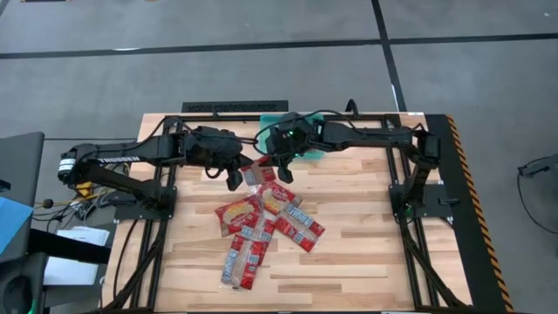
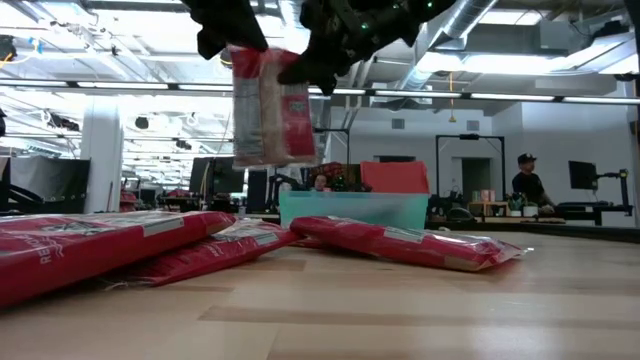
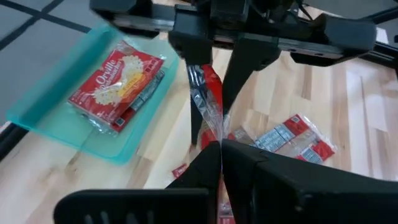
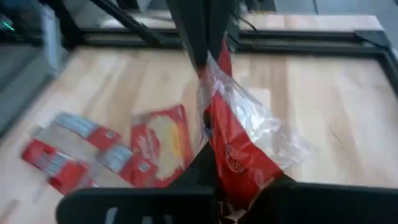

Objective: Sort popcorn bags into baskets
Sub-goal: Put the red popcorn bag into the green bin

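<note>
One red popcorn bag (image 1: 257, 173) is up in the air between my two grippers, above the table's middle; the low view shows it hanging clear (image 2: 270, 105). My left gripper (image 1: 234, 177) is shut on its left end and my right gripper (image 1: 283, 170) on its right end. The other bags (image 1: 261, 228) lie flat in an overlapping heap on the wood nearer the near edge. The teal basket (image 3: 50, 109) sits at the far edge, mostly under my right arm in the high view, with one squarish bag (image 3: 118, 84) lying on top of another in it. My left gripper (image 3: 219, 152) pinches the bag's clear crimped end (image 3: 213, 127) between both fingers, coming from the table's left and slanting down. The bag stands on edge, lifted clear. My right gripper (image 4: 217, 180) pinches the opposite end (image 4: 233, 158) between both fingers, coming from the right and slanting down. The wrinkled clear foil (image 4: 261, 127) bulges beside the fingers, and the bag stretches away toward the other gripper.
A black frame rail (image 1: 235, 107) runs along the far edge behind the basket. Bare wood (image 1: 366, 201) lies to the right of the heap and along the near edge. A person (image 2: 524, 185) is in the room far behind the table.
</note>
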You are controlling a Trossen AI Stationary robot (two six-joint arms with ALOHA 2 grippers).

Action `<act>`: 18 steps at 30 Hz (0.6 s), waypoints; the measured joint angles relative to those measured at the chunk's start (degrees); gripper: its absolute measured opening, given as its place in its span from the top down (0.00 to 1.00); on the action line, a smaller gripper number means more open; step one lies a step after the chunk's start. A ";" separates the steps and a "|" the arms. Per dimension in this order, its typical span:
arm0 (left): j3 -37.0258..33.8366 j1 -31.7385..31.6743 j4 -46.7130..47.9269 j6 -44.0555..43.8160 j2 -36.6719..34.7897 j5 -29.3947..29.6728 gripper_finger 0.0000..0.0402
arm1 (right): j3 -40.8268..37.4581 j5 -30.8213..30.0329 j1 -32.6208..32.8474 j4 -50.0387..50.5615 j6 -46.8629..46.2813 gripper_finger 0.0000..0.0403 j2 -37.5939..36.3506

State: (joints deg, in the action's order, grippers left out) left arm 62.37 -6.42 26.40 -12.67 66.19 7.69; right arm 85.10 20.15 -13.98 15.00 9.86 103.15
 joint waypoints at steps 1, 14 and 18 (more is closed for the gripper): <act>0.00 0.00 0.28 -0.03 -0.37 0.39 1.00 | -0.04 -2.62 0.01 2.29 1.87 0.94 -0.76; 0.09 0.02 1.62 -0.64 -9.17 13.56 0.84 | 0.00 -30.40 -3.91 6.07 40.12 0.95 -4.39; 0.09 0.02 3.73 -0.92 -10.02 14.18 0.82 | -3.02 -27.99 -5.41 -0.19 44.75 0.94 -4.42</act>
State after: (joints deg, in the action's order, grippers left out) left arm 62.46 -6.39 30.13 -13.58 56.16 21.87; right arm 82.08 -7.84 -19.39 14.81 54.61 98.74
